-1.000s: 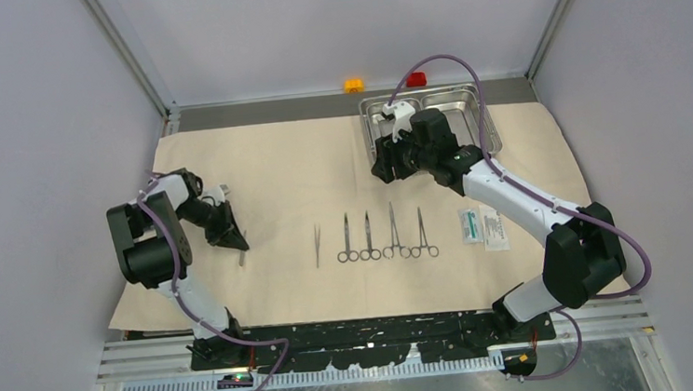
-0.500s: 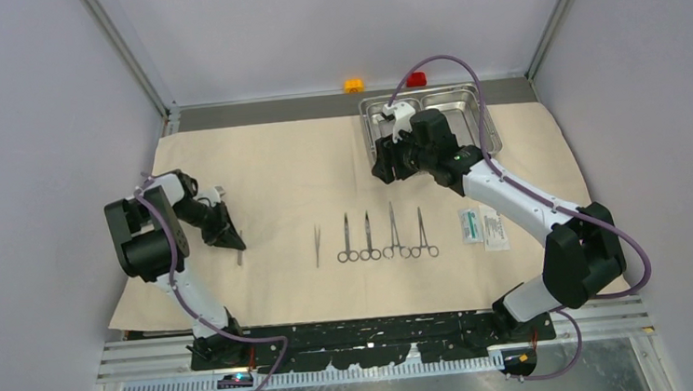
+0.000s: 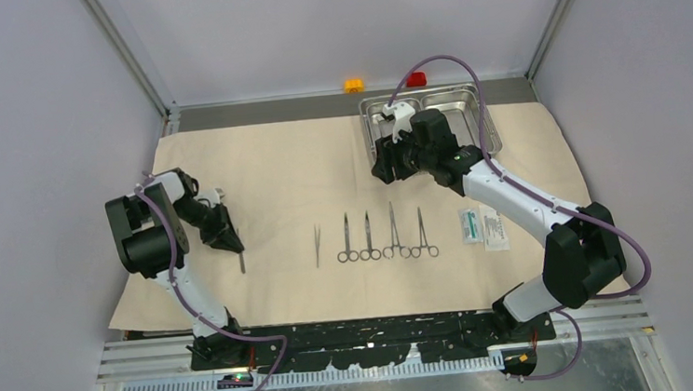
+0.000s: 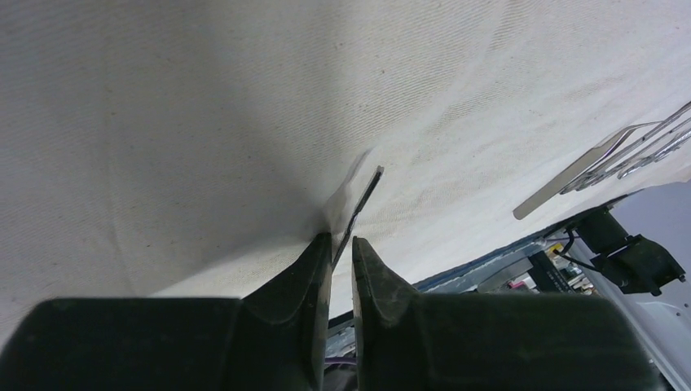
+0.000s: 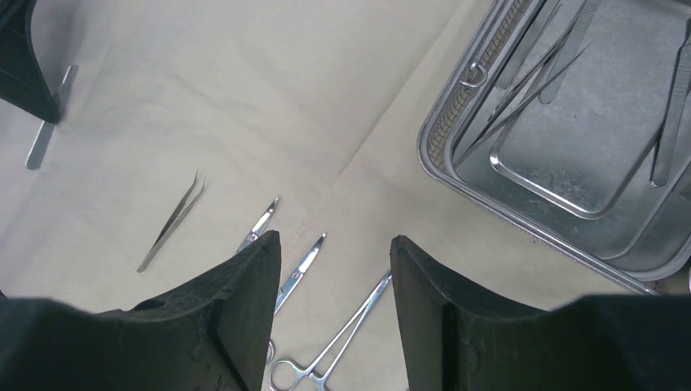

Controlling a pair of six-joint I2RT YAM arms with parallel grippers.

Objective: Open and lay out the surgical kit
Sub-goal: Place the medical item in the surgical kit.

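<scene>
The beige cloth (image 3: 284, 163) lies spread over the table. On it lie tweezers (image 3: 318, 244), two pairs of scissors and two ring-handled clamps (image 3: 370, 238) in a row, and two packets (image 3: 482, 226). My left gripper (image 3: 232, 245) is low over the cloth's left part. Its jaws stand slightly apart around the middle of a straight handle (image 3: 241, 260), seen edge-on in the left wrist view (image 4: 358, 199) with its far end on the cloth. My right gripper (image 5: 334, 240) is open and empty, above the cloth by the steel tray's (image 3: 465, 88) near left corner. More instruments (image 5: 521, 81) lie in the tray.
An orange block (image 3: 354, 85) and a red block (image 3: 417, 79) sit behind the tray at the back edge. Grey walls close in the left, right and back. The cloth's front edge lies near the arm bases.
The left gripper has shifted slightly left and down. The straight handle now shows longer and flatter on the cloth below the fingertips. The right arm has not moved.
</scene>
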